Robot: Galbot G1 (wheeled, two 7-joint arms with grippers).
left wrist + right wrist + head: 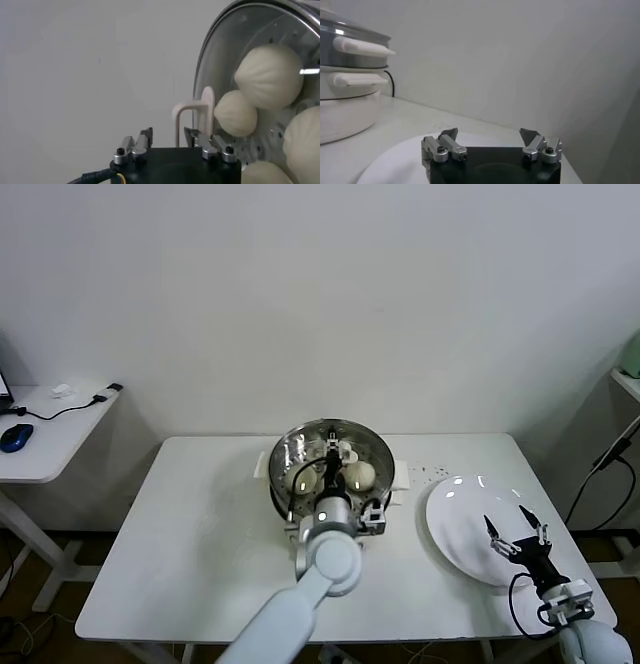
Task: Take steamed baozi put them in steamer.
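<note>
The steel steamer point(296, 442) stands on its white pot base at the middle of the table. Round cream baozi lie in it: one point(303, 478) on the left and one point(361, 475) on the right. The left wrist view shows several baozi point(270, 75) on the perforated bottom inside the steamer wall point(220, 60). My left gripper point(334, 450) hangs over the steamer's middle, open point(168, 132), with the lid's cream handle between its fingers. My right gripper point(515, 529) is open above the white plate point(455, 509), empty point(489, 132).
The lid's cream handle point(192, 112) juts out between the left fingertips. The steamer and its base point(350, 50) show far off in the right wrist view, above the plate rim point(395, 160). A side desk with a blue mouse point(15, 437) stands far left.
</note>
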